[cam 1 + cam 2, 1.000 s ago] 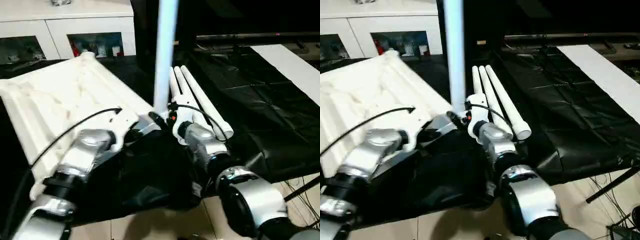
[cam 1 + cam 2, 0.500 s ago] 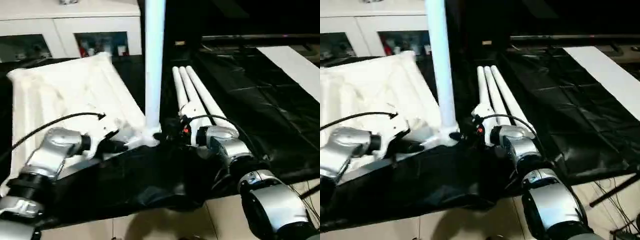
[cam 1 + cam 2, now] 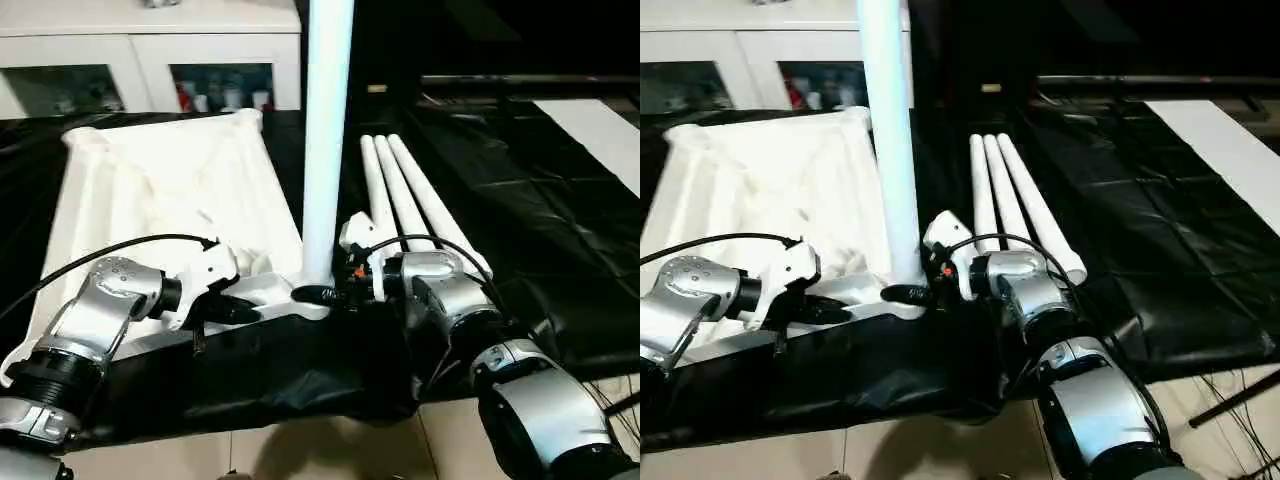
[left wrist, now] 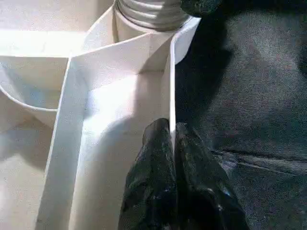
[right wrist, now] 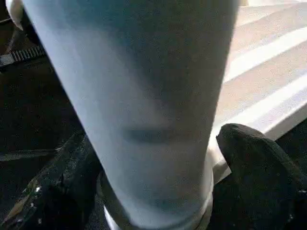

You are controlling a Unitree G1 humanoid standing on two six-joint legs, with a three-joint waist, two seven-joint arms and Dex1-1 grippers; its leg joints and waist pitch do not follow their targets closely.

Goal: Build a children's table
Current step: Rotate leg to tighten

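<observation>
Left wrist view is showing me my left gripper (image 4: 171, 143) pinching the thin edge wall of the table top (image 3: 150, 190), fingers nearly together with only that rib between them. I am holding it there, I judge, to be pinning the top down while the leg is being worked into its socket. The top is lying underside up on the black sheet (image 3: 560, 230), ribs facing me, with the near corner closest to my arms.

My right gripper (image 5: 158, 158) is standing wide, its two fingers (image 5: 259, 158) straddling the upright leg (image 3: 325, 150) just above the corner socket (image 4: 148, 14), and I am reading that as a grip for turning or pressing the leg home. The leg is rising straight out of that corner, so one leg looks seated or nearly so.

Three spare legs (image 3: 405, 195) are lying side by side just beside the top, waiting within reach of my right arm.
</observation>
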